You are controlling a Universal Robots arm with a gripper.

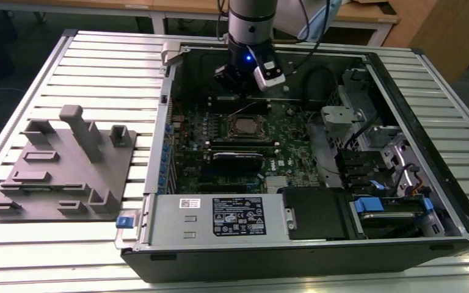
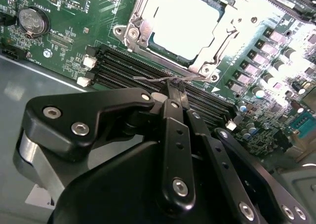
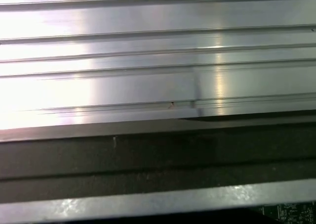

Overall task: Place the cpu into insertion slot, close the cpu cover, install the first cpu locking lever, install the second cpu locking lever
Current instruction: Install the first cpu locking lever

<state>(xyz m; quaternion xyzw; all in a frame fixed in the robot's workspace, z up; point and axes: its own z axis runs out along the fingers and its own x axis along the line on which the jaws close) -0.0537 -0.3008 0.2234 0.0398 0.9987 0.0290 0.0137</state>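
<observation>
The cpu lies flat in the insertion slot, its bright metal top showing through the cut-out. The silvery cpu cover is folded down around it. A thin wire locking lever stands raised off the socket's edge and slants up from it in the exterior view as the lever. My gripper is shut, its black fingertips right at the lever's wire; whether they clamp it or only touch it I cannot tell. In the exterior view the gripper hangs over the far part of the board.
Long black memory slots run just beside the socket, and a coin battery sits further off. The power supply box fills the case's near side, with drive bays at the exterior view's right. A grey fixture stands on the slatted table.
</observation>
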